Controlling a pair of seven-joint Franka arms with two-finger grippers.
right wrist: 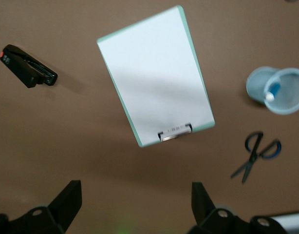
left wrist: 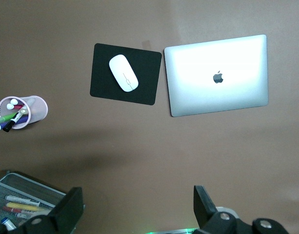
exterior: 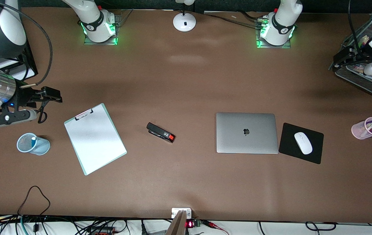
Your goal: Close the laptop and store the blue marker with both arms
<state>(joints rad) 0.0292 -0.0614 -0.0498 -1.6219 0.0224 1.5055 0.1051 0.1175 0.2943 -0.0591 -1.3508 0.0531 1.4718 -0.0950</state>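
The laptop [exterior: 246, 133] lies shut and flat on the table, apple logo up, beside a black mouse pad; it also shows in the left wrist view [left wrist: 217, 75]. The blue marker [exterior: 33, 140] lies inside a blue mesh cup [exterior: 43, 147] standing upright at the right arm's end; in the right wrist view the marker [right wrist: 272, 92] shows its white end in the cup [right wrist: 259, 85]. My right gripper [exterior: 47, 98] [right wrist: 135, 204] is open and empty, up above the table beside the cup. My left gripper [exterior: 339, 62] is open and empty, up by the mesh tray [left wrist: 137, 209].
A white clipboard [exterior: 94, 138] and a red-tipped black stapler [exterior: 160, 132] lie mid-table. A white mouse [exterior: 303, 143] sits on the black pad. A pink cup of pens [exterior: 368, 128] and a mesh tray [exterior: 362, 76] stand at the left arm's end. Blue scissors [right wrist: 256, 156] lie by the blue cup.
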